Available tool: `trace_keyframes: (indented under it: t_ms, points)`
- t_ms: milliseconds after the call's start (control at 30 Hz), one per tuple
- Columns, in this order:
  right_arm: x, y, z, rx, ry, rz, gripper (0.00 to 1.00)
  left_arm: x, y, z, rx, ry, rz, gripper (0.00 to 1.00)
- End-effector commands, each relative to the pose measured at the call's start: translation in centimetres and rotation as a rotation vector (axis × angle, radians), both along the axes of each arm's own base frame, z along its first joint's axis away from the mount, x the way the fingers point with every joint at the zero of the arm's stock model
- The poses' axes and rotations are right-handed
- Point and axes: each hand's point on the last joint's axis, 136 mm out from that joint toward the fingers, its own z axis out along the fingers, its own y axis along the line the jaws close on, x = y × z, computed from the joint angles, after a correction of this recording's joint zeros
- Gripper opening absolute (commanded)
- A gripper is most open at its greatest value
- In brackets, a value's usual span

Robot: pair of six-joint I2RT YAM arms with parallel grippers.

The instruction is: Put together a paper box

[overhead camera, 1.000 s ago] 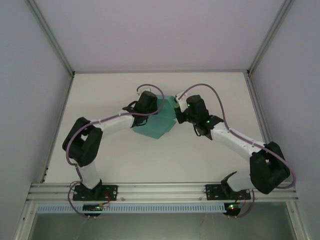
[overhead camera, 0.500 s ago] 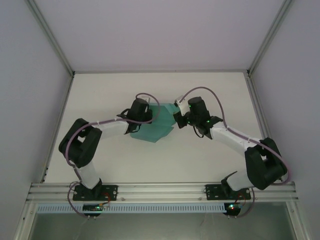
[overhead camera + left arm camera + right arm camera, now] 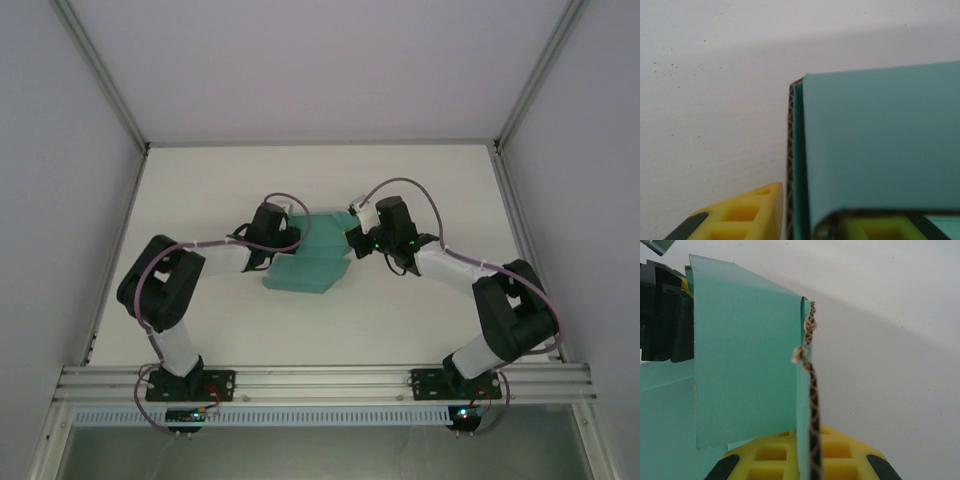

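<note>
Our right gripper clenches an upright flap of the teal-green corrugated-card paper box lying between both tools; our left gripper, straddling its wall, is partly open and does not grip it.

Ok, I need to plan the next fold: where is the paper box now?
Top view: the paper box lies centred on the table, between the left tool and the right tool, which grips its right wall.
</note>
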Motion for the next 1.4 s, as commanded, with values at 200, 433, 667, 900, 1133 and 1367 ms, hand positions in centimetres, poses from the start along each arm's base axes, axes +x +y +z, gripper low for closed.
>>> trace_keyframes:
  t_ms: [200,433,667,900,1133,1367]
  points:
    - [-1.9,-0.7,-3.7,-0.091,0.111,0.039,0.00,1.8,0.5,0.7,-0.047,-0.047,0.044,0.30]
    - [-1.8,-1.9,-3.9,-0.135,0.094,-0.011,0.00,3.2,4.8,0.2,0.142,-0.088,0.275,0.00]
    - [0.5,-5.9,-3.8,-0.217,0.050,-0.285,0.00,2.4,8.9,1.5,0.327,-0.139,0.459,0.00]
    - [3.0,-5.6,-0.9,-0.192,-0.020,-0.337,0.39,1.2,2.1,4.8,0.109,-0.242,0.176,0.00]
    - [1.1,-5.2,3.7,-0.157,-0.077,-0.325,0.82,0.6,1.5,6.0,0.098,-0.262,0.168,0.00]
    - [2.3,-5.1,6.6,-0.062,-0.125,-0.380,0.99,0.4,1.1,5.7,0.096,-0.248,0.150,0.00]
